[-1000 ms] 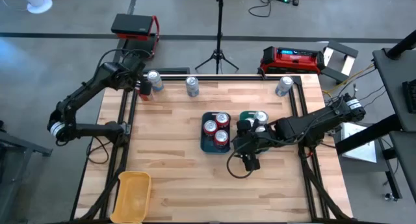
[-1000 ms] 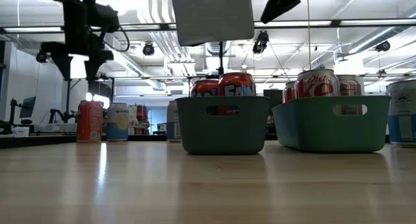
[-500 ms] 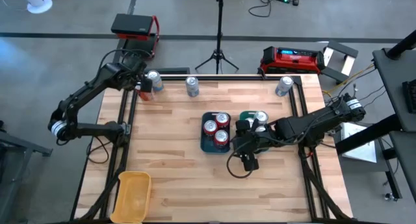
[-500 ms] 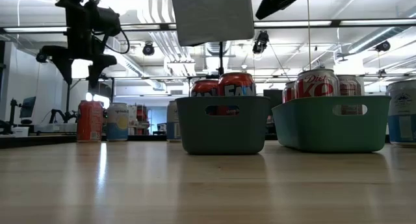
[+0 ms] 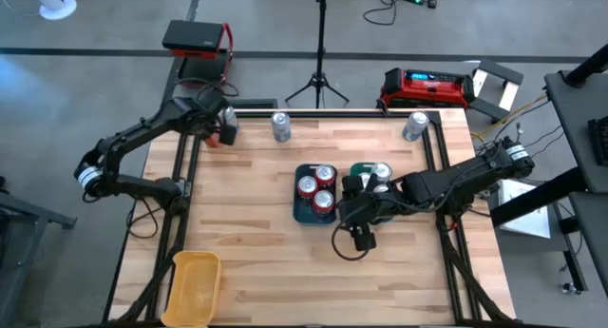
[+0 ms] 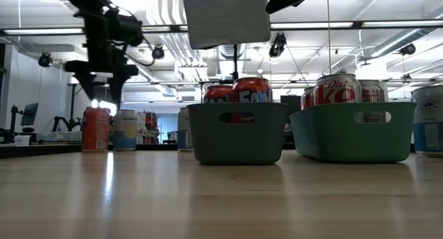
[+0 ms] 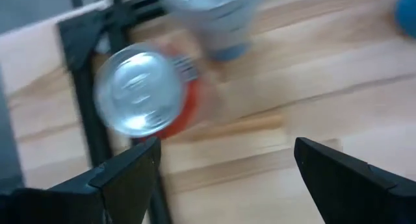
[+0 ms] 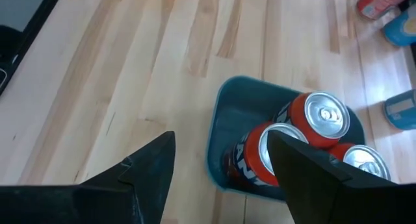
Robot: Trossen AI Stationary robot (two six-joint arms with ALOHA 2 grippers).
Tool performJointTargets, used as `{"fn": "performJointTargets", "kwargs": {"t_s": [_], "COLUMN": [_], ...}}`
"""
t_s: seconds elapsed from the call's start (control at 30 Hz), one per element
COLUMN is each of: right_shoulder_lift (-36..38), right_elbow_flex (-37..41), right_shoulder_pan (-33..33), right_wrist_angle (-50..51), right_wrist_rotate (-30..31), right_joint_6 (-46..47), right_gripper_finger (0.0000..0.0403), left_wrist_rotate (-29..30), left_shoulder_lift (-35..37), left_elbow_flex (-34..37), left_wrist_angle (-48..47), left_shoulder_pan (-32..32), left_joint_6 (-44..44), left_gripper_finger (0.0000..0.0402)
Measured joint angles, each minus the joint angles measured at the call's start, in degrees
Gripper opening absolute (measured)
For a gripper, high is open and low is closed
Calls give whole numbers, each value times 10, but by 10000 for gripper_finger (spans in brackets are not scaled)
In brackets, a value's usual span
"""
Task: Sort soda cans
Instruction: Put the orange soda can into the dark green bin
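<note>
— Wooden counter (image 5: pixel 247 223), far left corner: where do the left gripper's (image 7: pixel 224 165) fingers stand?

— Spread apart, empty, hovering above an upright orange can (image 7: pixel 140 99) — it sits just off the gap, toward one finger, axis vertical. A silver can (image 7: pixel 211 16) stands just beyond.

— And the right gripper (image 8: pixel 218 165)?

— Fingers apart too, over the dark tray (image 8: pixel 227 120) of red cans mid-counter, well away. So the left arm is nearer.

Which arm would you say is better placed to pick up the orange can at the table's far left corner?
Left. The left gripper hangs open right over the orange can, while the right gripper waits near the dark bin mid-table.
</note>
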State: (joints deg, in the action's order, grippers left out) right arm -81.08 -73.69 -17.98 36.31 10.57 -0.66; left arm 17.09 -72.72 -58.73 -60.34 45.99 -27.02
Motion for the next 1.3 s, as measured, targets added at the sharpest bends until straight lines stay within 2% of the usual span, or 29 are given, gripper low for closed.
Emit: {"fn": "performJointTargets", "kwargs": {"t_s": [0.1, 0.23, 0.4, 0.53, 0.73, 0.87, 1.07, 1.3], "right_shoulder_lift": [0, 0, 0, 0, 0, 0, 0, 0], "right_elbow_flex": [0, 0, 0, 2, 23, 33, 33, 34], "right_shoulder_pan": [3, 4, 4, 4, 4, 4, 7, 7], "right_wrist_angle": [-5, -6, 13, 27, 25, 24, 13, 13], "right_wrist_rotate": [0, 0, 0, -1, -3, -3, -1, -1], "right_joint_6": [0, 14, 49, 63, 76, 71, 51, 52], "right_gripper_finger": [244, 246, 238, 236, 250, 258, 267, 260], "left_wrist_rotate": [7, 52, 33, 29, 19, -12, -14, -13], "left_shoulder_lift": [-38, -99, -170, -215, -267, -274, -265, -291], "left_elbow_flex": [-36, -109, -205, -249, -250, -248, -251, -249], "left_wrist_angle": [0, -36, -94, -119, -197, -192, -185, -189], "left_shoulder_pan": [-13, 7, 50, 70, 120, 129, 131, 133], "left_joint_6": [33, 87, 129, 150, 175, 175, 174, 132], "left_gripper_finger": [337, 337, 337, 337, 336, 336, 336, 336]}}
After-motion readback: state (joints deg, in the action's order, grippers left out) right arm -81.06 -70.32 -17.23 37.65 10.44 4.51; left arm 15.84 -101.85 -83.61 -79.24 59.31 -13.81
